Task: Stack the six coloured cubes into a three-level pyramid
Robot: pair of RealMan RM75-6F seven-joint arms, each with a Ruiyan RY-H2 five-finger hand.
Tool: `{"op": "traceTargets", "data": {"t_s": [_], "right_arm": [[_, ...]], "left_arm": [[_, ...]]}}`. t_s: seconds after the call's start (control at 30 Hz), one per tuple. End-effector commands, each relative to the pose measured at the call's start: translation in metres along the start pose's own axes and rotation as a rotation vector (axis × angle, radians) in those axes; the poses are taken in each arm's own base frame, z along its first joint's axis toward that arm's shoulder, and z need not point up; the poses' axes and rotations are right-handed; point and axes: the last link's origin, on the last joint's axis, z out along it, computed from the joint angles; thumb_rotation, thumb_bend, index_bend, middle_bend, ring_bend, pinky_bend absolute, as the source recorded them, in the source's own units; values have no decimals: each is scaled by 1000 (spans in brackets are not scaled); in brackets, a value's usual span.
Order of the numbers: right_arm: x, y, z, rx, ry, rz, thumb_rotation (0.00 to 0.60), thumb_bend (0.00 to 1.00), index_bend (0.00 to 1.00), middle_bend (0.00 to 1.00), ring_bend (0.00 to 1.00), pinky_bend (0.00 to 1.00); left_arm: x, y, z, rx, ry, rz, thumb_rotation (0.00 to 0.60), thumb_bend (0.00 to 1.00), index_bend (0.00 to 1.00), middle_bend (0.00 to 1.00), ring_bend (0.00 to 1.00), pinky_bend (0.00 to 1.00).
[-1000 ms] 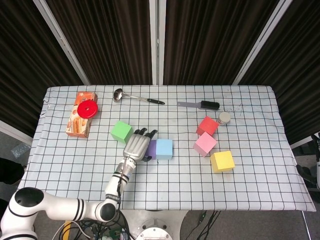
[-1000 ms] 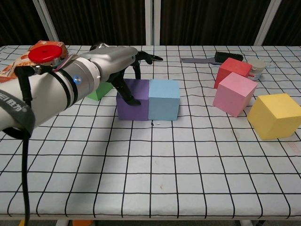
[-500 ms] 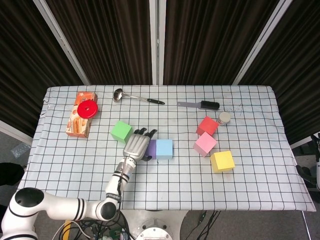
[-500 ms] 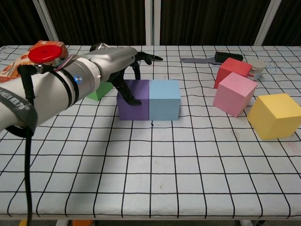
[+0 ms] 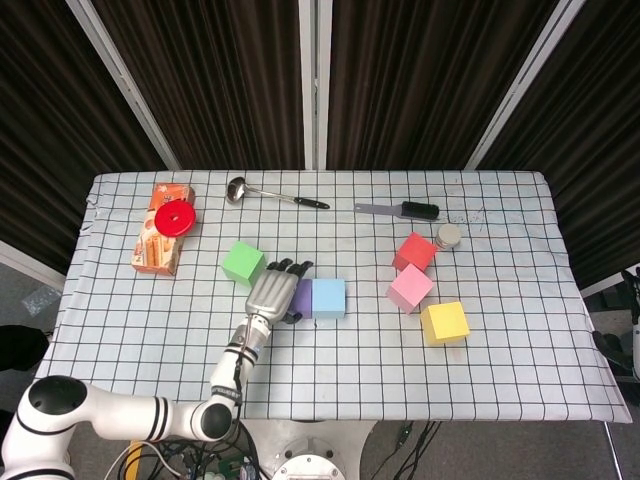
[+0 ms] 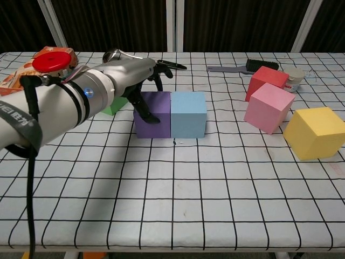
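Green cube [image 5: 242, 262] sits left of the left hand [image 5: 272, 290], whose fingers drape over the purple cube [image 6: 153, 114] in a loose grip; that cube touches the light-blue cube [image 5: 328, 297]. Further right on the desk [image 5: 330, 380], the red cube [image 5: 415, 251], pink cube [image 5: 410, 288] and yellow cube [image 5: 444, 322] cluster together.

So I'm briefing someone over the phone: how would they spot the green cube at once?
Start at the orange snack box with the red disc at the checked table's left end. Go right to the green foam cube, just beyond the robot's left hand. It stands alone, while the purple cube and light blue cube nearby sit pressed side by side.
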Motion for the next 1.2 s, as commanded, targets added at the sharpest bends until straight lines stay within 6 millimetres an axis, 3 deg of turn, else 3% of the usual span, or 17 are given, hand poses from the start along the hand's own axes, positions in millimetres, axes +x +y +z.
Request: {"op": "traceTargets", "data": {"t_s": [0.03, 0.37, 0.6, 0.73, 0.93, 1.2], "right_arm": [[0, 0, 0, 0, 1, 1, 600, 186, 0, 0, 0, 0], [-1, 0, 0, 1, -10, -2, 600, 187, 0, 0, 0, 0], [3, -7, 1, 32, -9, -12, 600, 187, 0, 0, 0, 0], [3, -13, 4, 59, -22, -21, 600, 189, 0, 6, 0, 0], [4, -29, 8, 107, -40, -41, 600, 199, 0, 64, 0, 0], [-13, -62, 21, 242, -192, -85, 600, 199, 0, 111, 0, 0]], "left_arm": [[0, 0, 0, 1, 3, -2, 600, 132, 120, 140, 108, 207], [2, 1, -4, -6, -4, -33, 600, 122, 102, 97, 77, 185], [10, -14, -26, 17, -58, -18, 600, 98, 90, 78, 35, 134], [23, -36, -39, 55, -41, -3, 600, 95, 90, 78, 30, 127], [39, -85, -69, 146, -43, 12, 600, 95, 90, 78, 31, 131], [56, -142, -103, 134, 107, 40, 600, 94, 91, 87, 31, 134]]}}
